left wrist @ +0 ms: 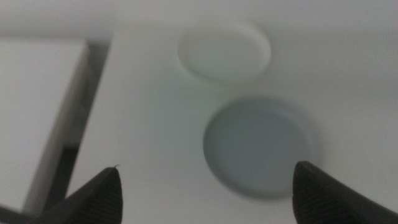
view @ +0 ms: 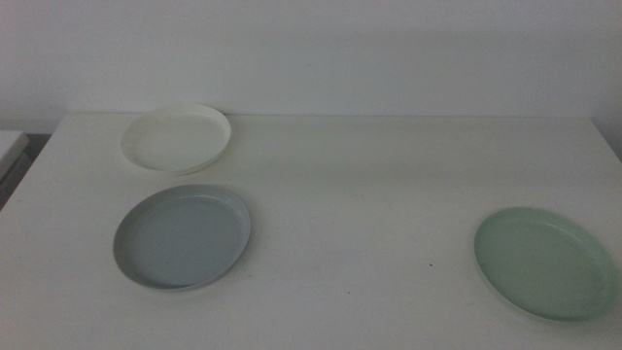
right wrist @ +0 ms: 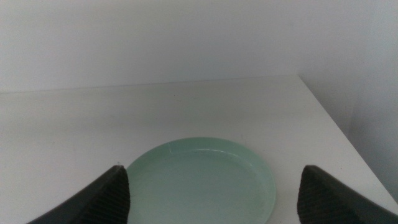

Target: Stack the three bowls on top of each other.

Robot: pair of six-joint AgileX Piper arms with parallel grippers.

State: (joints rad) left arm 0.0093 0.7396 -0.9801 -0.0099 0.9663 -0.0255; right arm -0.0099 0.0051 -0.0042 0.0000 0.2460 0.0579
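Nearest you in the middle view, the mint green bowl [view: 545, 262] sits at the front right of the white surface [view: 369, 194], flat, rim up, nothing in it. It's round, so no real long axis; it only reads as an oval because of the camera angle. A little farther back on the left you get the grey-blue bowl [view: 182, 236], also flat and mouth up, empty. Behind it, close to the back edge of the surface and near the wall, is the white bowl [view: 176, 139], upright, empty, just beyond the grey-blue one with a narrow gap, not touching. The mint bowl is well apart from the other two. All three lie separately, none stacked. Neither arm shows in the middle view. Your left end effector [left wrist: 205, 193] hangs above the left side of the surface, jaws spread wide, holding nothing, with the grey-blue bowl [left wrist: 256, 146] seen between them and the white bowl [left wrist: 224, 50] beyond; that view is blurred. Your right end effector [right wrist: 214, 196] is low over the right side, jaws wide apart, nothing held, the mint green bowl [right wrist: 202, 180] just ahead between the jaws.
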